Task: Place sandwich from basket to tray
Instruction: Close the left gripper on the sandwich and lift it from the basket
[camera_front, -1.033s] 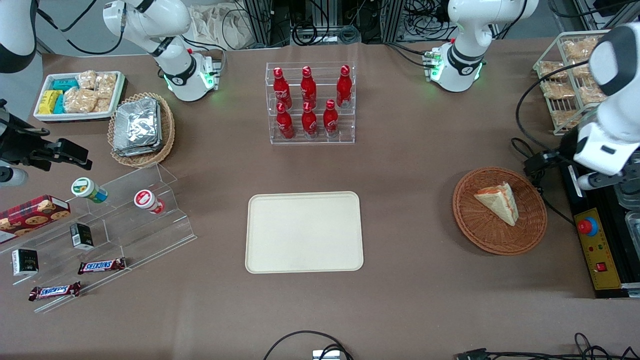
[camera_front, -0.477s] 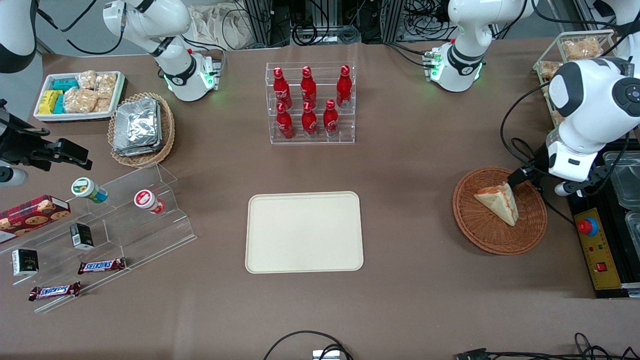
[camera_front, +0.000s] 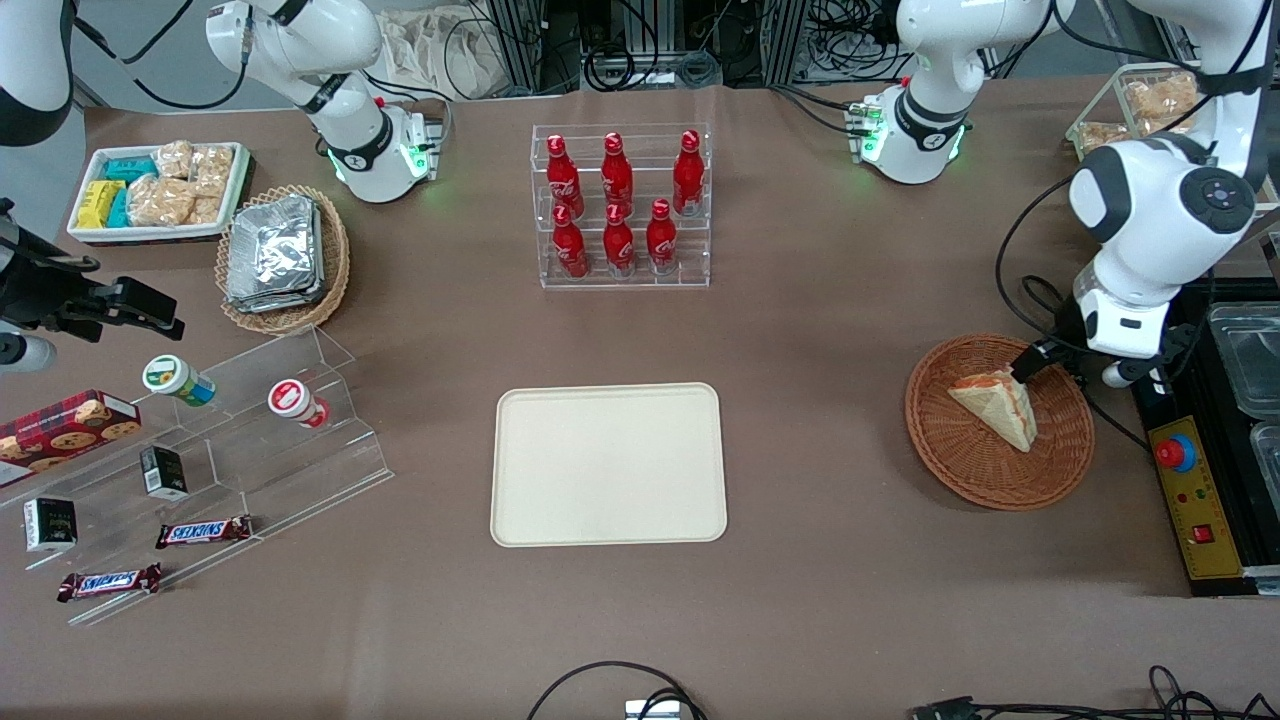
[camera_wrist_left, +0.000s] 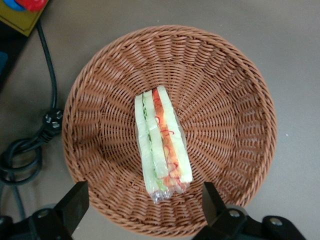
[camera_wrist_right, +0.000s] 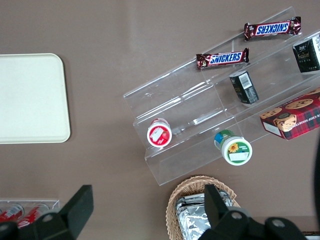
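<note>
— Pale bread, mostly: the sandwich (camera_wrist_left: 161, 145) is a clear-wrapped wedge standing on edge, with white slices either side of green and red-orange filling.

— And where does it lie?

— In the middle of the reddish-brown wicker basket (camera_front: 1062, 462), toward the working arm's end of the table. Nothing else is in that basket.

— The gripper?

— The gripper (camera_wrist_left: 141, 201) hangs above the basket with its two fingers (camera_wrist_left: 74, 201) spread wide, one to each side of the wedge's narrow wrapped end, touching nothing. From the front only one dark fingertip shows (the white wrist covers the rest), just beside the sandwich's narrow end.

— What does the wrist camera add?

— The filling stripes along the edge, which from the front are only a thin orange line. The front view shows the tray (camera_front: 608, 464): cream, flat, bare, well apart from the basket and nearer the middle of the table.

— Other containers?

— A tan wicker basket (camera_front: 334, 262) holds foil packets (camera_front: 273, 253); beside it a white bin (camera_front: 236, 187) holds snack bags. A clear rack (camera_front: 621, 207) carries six red bottles. These stand farther from the front camera than the tray.
</note>
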